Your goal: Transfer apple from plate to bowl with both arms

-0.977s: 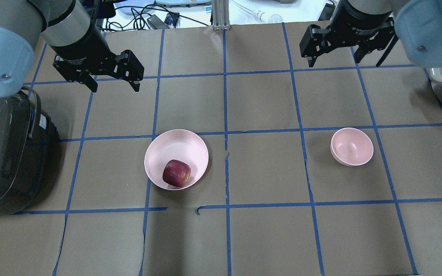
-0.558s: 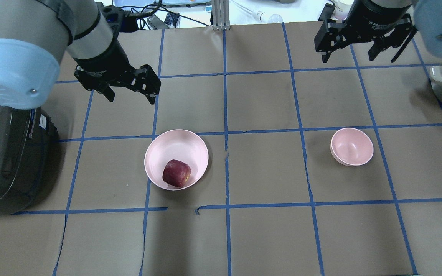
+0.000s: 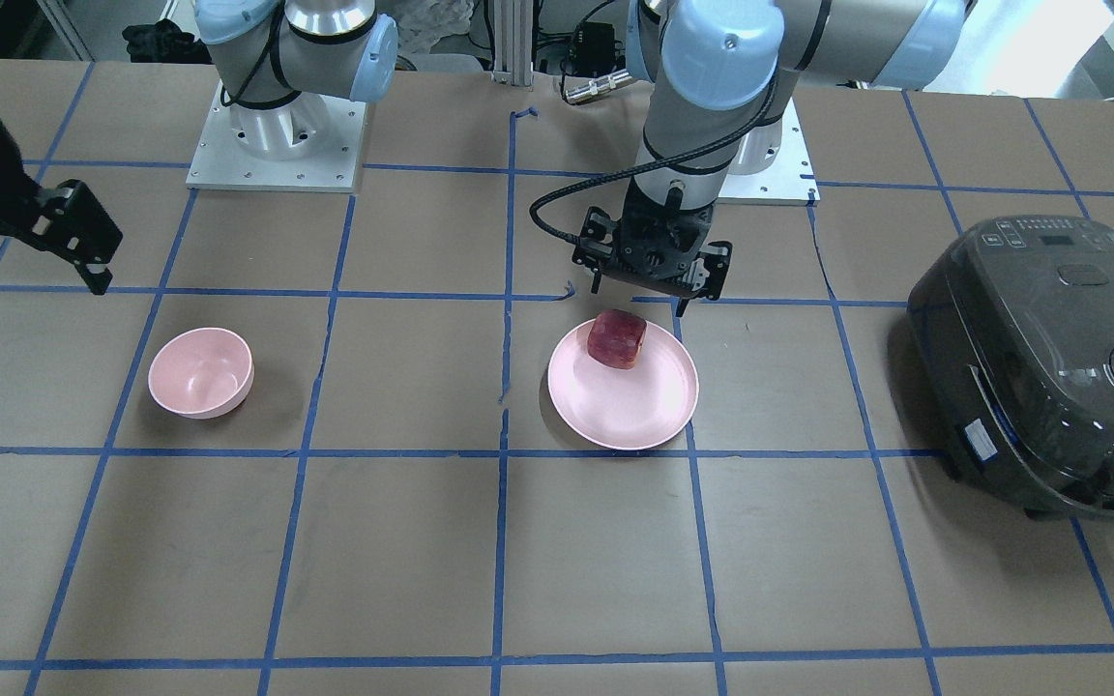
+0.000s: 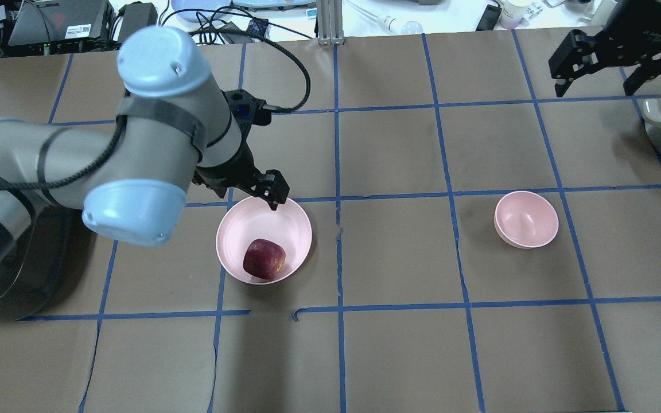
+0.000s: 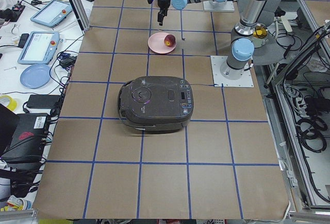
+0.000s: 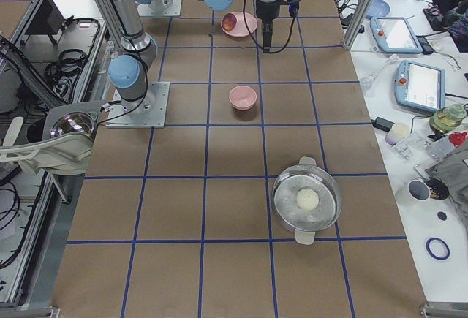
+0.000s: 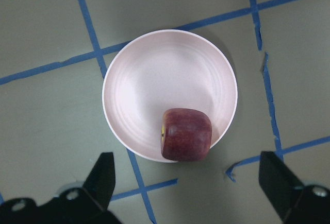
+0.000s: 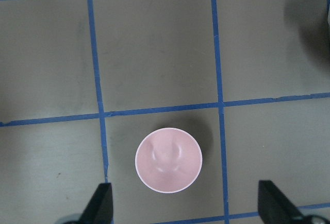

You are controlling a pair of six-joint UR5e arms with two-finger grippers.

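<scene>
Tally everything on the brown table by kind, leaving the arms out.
Pink dishes: 2, the plate and the bowl
Fruit: 1, the apple on the plate
Appliances: 1, the dark electric cooker
Pots: 1, the open steel pot
Other: 1, the pale ball inside that pot
Total: 6

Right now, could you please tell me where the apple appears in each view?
Exterior front-facing: apple centre, at the top rim of the plate.
Overhead exterior: apple centre-left, at the plate's lower edge.
Exterior left: apple top centre, on the plate's right side.
Exterior right: apple top centre, on the plate's left side.
Left wrist: apple lower centre.
Right wrist: not in view; only the bowl.
Shared landmark: the plate.
</scene>
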